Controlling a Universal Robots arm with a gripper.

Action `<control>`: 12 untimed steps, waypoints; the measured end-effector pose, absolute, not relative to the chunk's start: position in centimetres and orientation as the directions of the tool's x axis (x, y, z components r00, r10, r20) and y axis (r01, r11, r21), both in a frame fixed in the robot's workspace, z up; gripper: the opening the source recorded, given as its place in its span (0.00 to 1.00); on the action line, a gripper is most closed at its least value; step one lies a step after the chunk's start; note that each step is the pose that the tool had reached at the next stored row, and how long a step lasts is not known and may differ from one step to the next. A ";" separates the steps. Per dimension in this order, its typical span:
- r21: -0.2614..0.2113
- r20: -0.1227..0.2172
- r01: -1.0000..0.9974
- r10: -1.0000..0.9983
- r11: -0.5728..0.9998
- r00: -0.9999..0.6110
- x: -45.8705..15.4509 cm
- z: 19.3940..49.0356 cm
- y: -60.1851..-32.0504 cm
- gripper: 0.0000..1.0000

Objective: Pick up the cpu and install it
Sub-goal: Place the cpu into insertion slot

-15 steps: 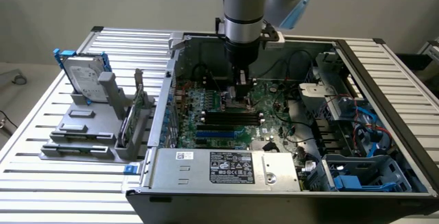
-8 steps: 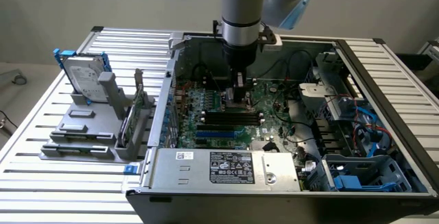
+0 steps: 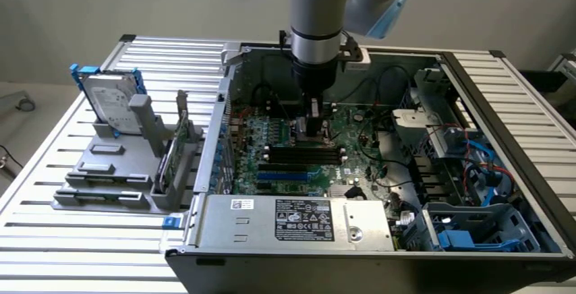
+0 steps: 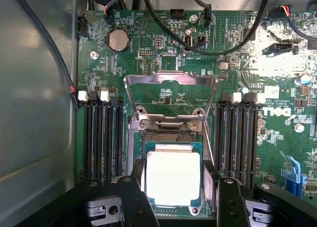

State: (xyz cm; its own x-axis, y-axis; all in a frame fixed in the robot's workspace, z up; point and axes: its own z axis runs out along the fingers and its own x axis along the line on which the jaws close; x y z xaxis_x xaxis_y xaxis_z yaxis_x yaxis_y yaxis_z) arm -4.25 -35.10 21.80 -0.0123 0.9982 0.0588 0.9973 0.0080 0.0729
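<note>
So the arm (image 3: 315,17) is reaching straight down into the open computer case (image 3: 517,129), which sits on the slatted metal desk (image 3: 54,240). The hand (image 3: 315,124) is low over the green motherboard (image 3: 365,156), right by the black memory slots (image 3: 304,154).

Through the wrist camera you get a nice look at the cpu (image 4: 173,177). The shiny square top faces up with a thin green edge showing round it, and it's sitting flat in or just over the socket (image 4: 171,135); I can't tell which. The fingers (image 4: 137,175) are set wide, one against each of two opposite sides of the cpu, so as far as I can see the hand is pinching it by the edges. The socket's metal frame (image 4: 171,96) is flipped up and open, leaning back beyond the cpu.

There are rows of memory slots either side of the socket, one bank (image 4: 101,138) next to the case wall and another (image 4: 237,138) over by the Dell logo. There's a coin battery (image 4: 118,39) further up the board, and black cables (image 4: 163,24) loop across above it.

Outside the case, on the exterior view's left, a hard drive (image 3: 112,102) with a blue frame stands upright in a grey holder (image 3: 108,172) on the desk, well apart from the hand. The silver power supply (image 3: 297,220) with its sticker sits along the near edge of the case.
</note>
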 end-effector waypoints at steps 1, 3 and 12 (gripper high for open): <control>0.073 0.064 0.997 0.998 0.005 -0.009 -4.3 21.7 -35.1 0.55; 0.073 0.077 0.997 0.997 -0.004 -0.002 -4.3 21.6 -35.1 0.55; 0.073 0.091 0.997 0.996 -0.031 0.025 -4.3 21.2 -35.2 0.55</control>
State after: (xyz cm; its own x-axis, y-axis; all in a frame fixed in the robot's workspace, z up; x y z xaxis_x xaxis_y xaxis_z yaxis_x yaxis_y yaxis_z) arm -4.25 -35.21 21.19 0.0246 0.9956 0.0906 0.9969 -0.0313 0.0726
